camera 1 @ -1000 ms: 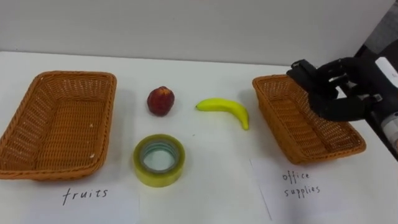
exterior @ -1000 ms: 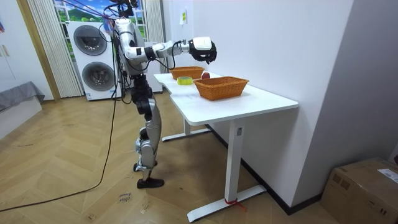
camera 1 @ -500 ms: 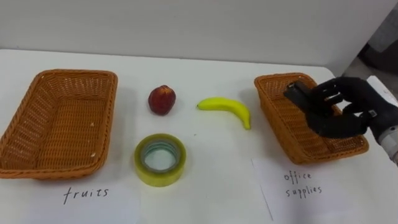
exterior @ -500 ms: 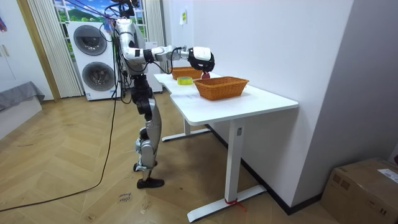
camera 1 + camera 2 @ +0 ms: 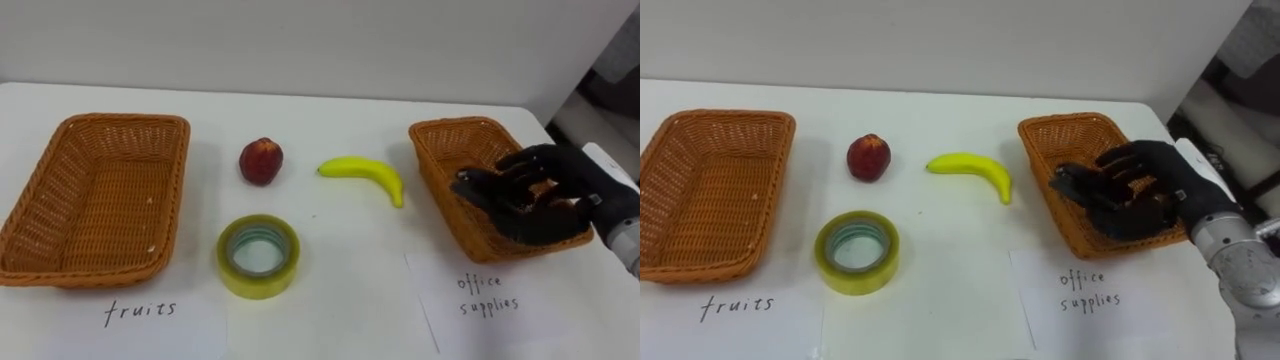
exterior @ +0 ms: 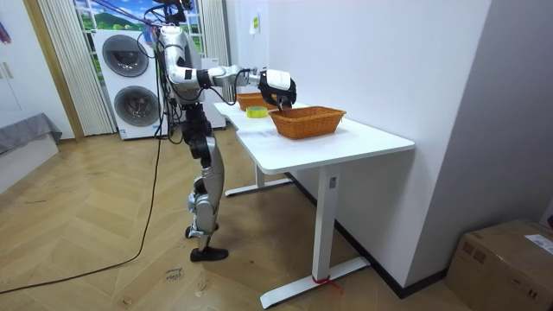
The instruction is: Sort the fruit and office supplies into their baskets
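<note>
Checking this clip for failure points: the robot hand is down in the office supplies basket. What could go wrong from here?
1. Lifting out, the right robot hand could catch the wicker wall of the office supplies basket and drag or tip it.
2. The banana lies just beside that basket; a swing toward the tape roll might knock it, or the red fruit, out of place.
</note>
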Tool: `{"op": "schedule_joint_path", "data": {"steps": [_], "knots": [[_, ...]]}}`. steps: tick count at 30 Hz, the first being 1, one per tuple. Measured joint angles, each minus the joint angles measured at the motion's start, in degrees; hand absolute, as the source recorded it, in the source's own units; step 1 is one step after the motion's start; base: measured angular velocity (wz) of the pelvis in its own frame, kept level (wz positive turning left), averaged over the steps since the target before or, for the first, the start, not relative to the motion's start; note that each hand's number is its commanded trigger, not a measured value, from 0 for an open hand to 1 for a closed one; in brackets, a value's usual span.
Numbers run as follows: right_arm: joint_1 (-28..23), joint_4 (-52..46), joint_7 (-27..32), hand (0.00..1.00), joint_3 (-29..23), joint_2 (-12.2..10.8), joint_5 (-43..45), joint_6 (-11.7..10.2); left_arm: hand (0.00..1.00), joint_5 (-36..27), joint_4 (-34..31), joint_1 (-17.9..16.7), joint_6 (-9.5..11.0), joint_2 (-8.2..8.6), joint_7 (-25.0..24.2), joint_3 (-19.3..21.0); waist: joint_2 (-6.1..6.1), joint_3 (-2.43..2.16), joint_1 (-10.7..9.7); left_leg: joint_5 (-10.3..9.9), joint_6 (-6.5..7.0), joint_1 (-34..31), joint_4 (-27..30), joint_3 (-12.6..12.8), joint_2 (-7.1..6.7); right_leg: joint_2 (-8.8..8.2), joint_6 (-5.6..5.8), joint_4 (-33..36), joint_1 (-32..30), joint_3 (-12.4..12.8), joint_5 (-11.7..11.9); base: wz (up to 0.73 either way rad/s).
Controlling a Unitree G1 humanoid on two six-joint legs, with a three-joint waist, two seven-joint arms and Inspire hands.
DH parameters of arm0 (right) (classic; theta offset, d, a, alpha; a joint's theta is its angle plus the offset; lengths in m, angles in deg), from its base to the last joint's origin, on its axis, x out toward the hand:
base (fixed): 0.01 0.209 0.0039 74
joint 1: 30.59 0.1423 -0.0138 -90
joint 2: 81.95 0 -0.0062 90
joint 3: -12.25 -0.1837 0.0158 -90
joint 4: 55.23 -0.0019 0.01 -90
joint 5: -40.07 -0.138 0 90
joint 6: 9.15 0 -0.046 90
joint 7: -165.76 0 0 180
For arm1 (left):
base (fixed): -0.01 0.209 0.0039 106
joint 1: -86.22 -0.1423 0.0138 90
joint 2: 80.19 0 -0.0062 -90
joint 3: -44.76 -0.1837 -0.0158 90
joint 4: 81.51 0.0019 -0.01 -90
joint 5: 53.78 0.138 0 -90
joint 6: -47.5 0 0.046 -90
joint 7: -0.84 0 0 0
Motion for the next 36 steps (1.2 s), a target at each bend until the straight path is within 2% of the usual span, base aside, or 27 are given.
{"op": "schedule_joint_path", "data": {"steps": [18,31,36], "knots": [[-0.2,0.6,-1.2,0.00,0.4,-0.1,0.1,0.5,0.00,0.0,0.0,0.0,0.0,-0.01,-0.1,0.1,-0.32,-0.21,0.2,0.0,0.00,0.0,0.0,0.1,-0.01,-0.02,0.00,0.1,-0.3,0.0,0.0,0.00],[-0.1,0.3,-1.4,0.00,0.3,-0.1,0.3,0.9,0.00,0.1,0.0,0.3,-0.2,-0.10,-0.7,0.1,-0.61,-0.11,0.1,0.0,0.00,-0.1,-0.1,0.1,-0.01,-0.03,0.02,0.1,-0.1,0.2,0.0,0.00],[-0.1,-2.9,-1.4,0.00,0.1,-0.1,0.3,0.8,0.00,0.1,-0.3,0.3,-0.2,-0.26,-0.7,0.1,-0.96,-0.09,0.0,0.0,0.00,0.0,0.0,0.1,-0.02,0.37,0.02,0.0,0.0,0.2,0.0,0.00]]}}
